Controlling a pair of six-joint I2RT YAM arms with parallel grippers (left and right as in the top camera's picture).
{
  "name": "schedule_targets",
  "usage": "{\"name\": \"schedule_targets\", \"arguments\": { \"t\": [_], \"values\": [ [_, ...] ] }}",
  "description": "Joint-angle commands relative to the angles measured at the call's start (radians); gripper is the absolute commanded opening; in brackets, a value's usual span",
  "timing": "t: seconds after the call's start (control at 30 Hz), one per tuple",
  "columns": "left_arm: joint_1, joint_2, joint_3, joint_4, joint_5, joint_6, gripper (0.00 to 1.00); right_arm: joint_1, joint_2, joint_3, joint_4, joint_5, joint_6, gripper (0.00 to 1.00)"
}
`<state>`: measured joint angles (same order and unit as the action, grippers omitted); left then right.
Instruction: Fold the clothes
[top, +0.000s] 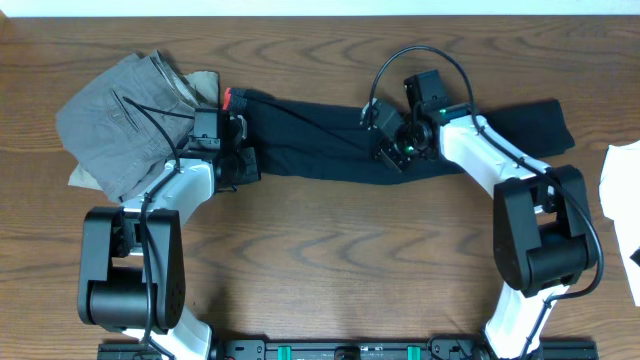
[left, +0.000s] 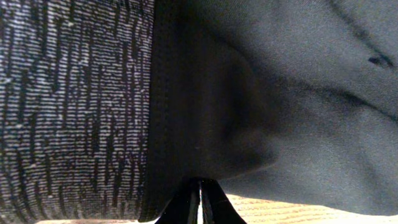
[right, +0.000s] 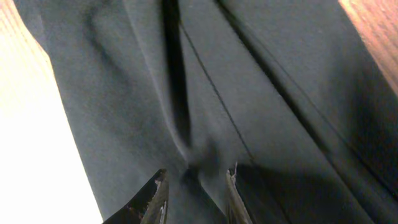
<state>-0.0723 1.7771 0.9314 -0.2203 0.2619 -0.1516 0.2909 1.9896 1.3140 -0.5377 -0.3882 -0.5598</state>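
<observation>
At the upper left of the overhead view a pile of folded grey trousers (top: 120, 115) lies on the wooden table (top: 330, 250), with a khaki garment (top: 82, 178) showing under its lower left edge. Just to the right of that pile begins the leggings (top: 300, 135), a long dark strip stretched flat along the upper part of the table from left of centre to the upper right. Its waistband (left: 68, 106), heathered grey with a thin red trim, is at the left end, touching or just beside the trousers. The left gripper (left: 200, 182) sits at this waistband end. In the left wrist view its fingers are pressed together at the bottom centre, pinching the dark cloth next to the grey band, and the fabric gathers into a soft bulge above the tips. Further right, near the middle of the strip, the right gripper (right: 197, 171) points down onto the legs. Its jaws stand partly spread, one on each side of a narrow crease in the cloth, gripping nothing. The leg ends reach the upper right, and a white object (top: 622, 185) lies at the right edge, apart from them
</observation>
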Motion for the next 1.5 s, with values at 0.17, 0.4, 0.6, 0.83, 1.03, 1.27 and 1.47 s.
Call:
{"name": "schedule_targets", "arguments": {
  "t": [0.17, 0.4, 0.6, 0.83, 1.03, 1.27, 1.47],
  "values": [
    [0.003, 0.005, 0.015, 0.001, -0.012, 0.02, 0.06, 0.023, 0.024, 0.014, -0.001, 0.095, -0.051, 0.23],
    [0.003, 0.005, 0.015, 0.001, -0.012, 0.02, 0.06, 0.05, 0.034, 0.014, 0.011, 0.15, -0.056, 0.15],
    [0.003, 0.005, 0.015, 0.001, -0.012, 0.02, 0.06, 0.057, 0.034, 0.014, 0.034, 0.183, -0.052, 0.01],
    [0.003, 0.005, 0.015, 0.001, -0.012, 0.02, 0.06, 0.014, 0.011, 0.017, 0.143, 0.182, 0.081, 0.01],
    [0.003, 0.005, 0.015, 0.001, -0.012, 0.02, 0.06, -0.013, 0.008, 0.031, 0.162, 0.174, 0.08, 0.01],
    [0.003, 0.005, 0.015, 0.001, -0.012, 0.019, 0.06, -0.013, 0.008, 0.031, 0.272, 0.164, 0.092, 0.01],
    [0.003, 0.005, 0.015, -0.003, -0.012, 0.016, 0.06, -0.013, 0.008, 0.031, 0.138, 0.048, 0.047, 0.22]
  ]
}}
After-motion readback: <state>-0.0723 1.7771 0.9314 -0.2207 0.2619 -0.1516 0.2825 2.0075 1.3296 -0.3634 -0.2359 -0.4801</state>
